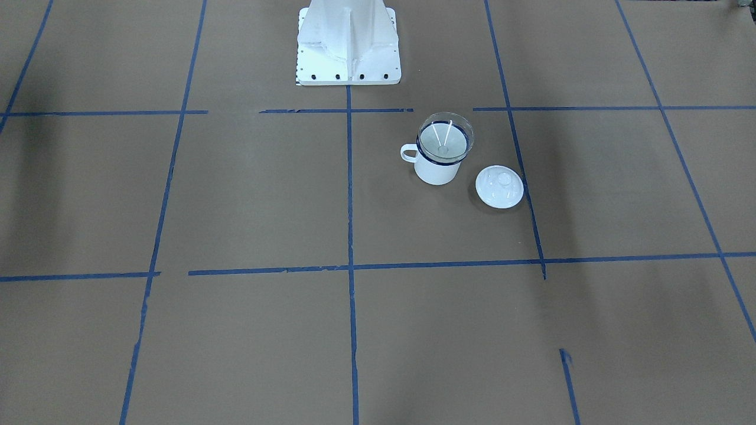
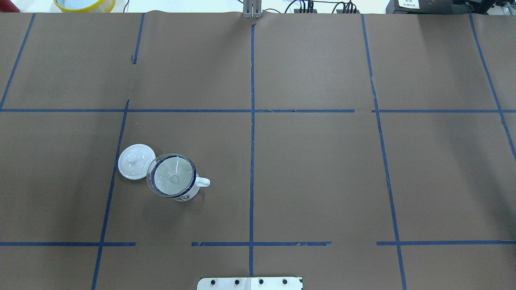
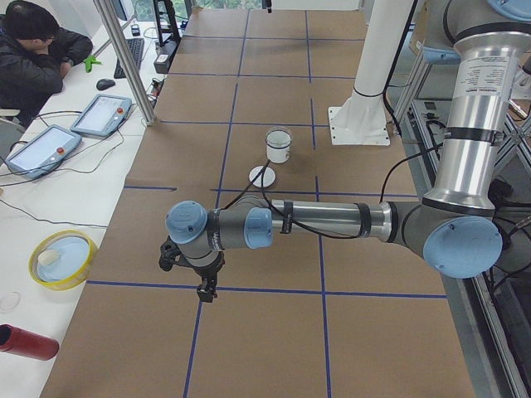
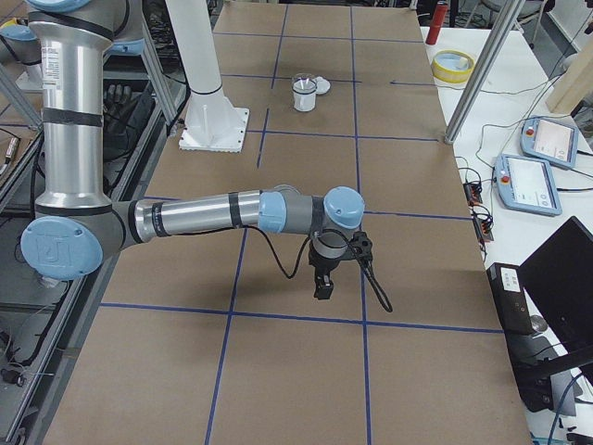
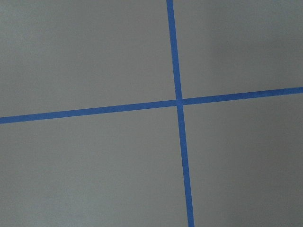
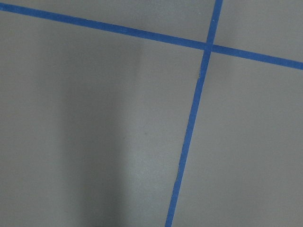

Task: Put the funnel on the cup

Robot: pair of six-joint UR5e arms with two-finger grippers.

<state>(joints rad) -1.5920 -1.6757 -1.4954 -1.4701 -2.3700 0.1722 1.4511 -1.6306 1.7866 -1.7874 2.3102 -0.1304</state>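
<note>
Left gripper and right gripper hang well apart from cup; funnel already on it.
Cannot tell if either pincer is released or clenched: only side views show them. Funnel sits in cup mouth, upper centre of front view, looks level. Judged done: hold 2 arms clear, no nudging. Lid just beside cup, the 1 thing a re-approach could knock. Yellow dish well apart.

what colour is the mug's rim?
Dark blue, on the white enamel mug. It shows best in the exterior front-facing view.
</note>
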